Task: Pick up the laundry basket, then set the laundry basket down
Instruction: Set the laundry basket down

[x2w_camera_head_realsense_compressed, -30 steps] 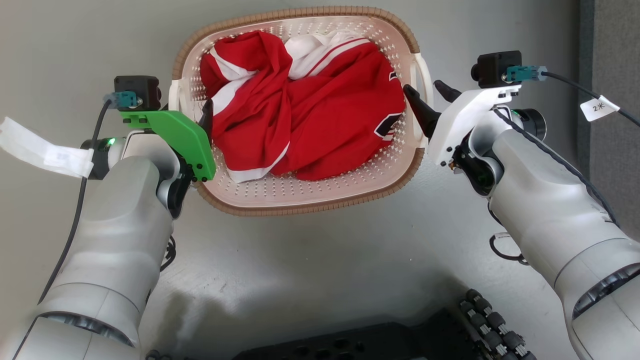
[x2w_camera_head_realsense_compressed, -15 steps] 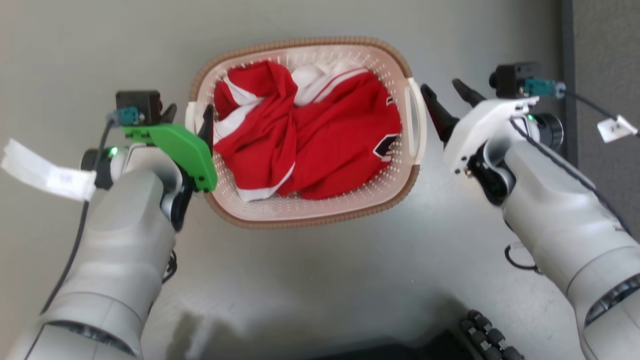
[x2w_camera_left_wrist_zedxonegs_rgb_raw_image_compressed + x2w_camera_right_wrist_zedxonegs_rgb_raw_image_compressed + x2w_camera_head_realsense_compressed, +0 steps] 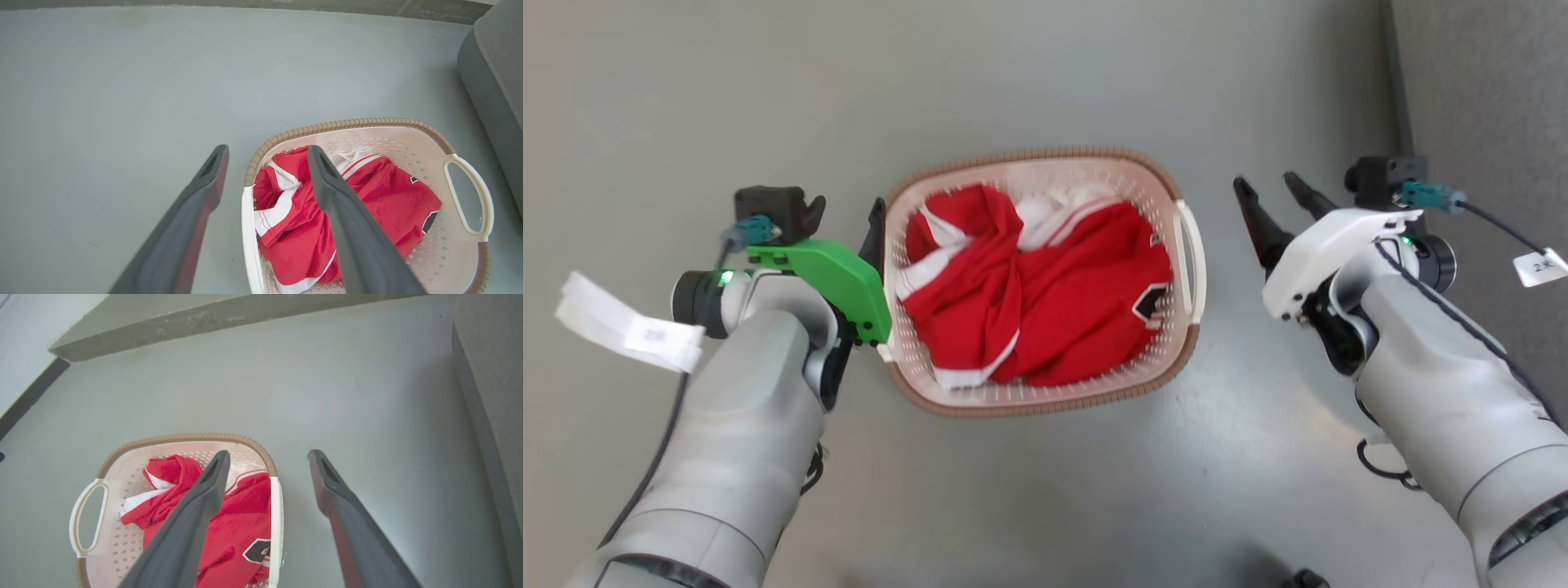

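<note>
Basket down on floor, laundry inside; left gripper just beside it and right gripper well apart, both at its sides a second ago, now hang open, so set-down looks done.

We're on a smooth grey floor, soft even light, with grey padded furniture off to one side and a pale wall with dark skirting
</note>
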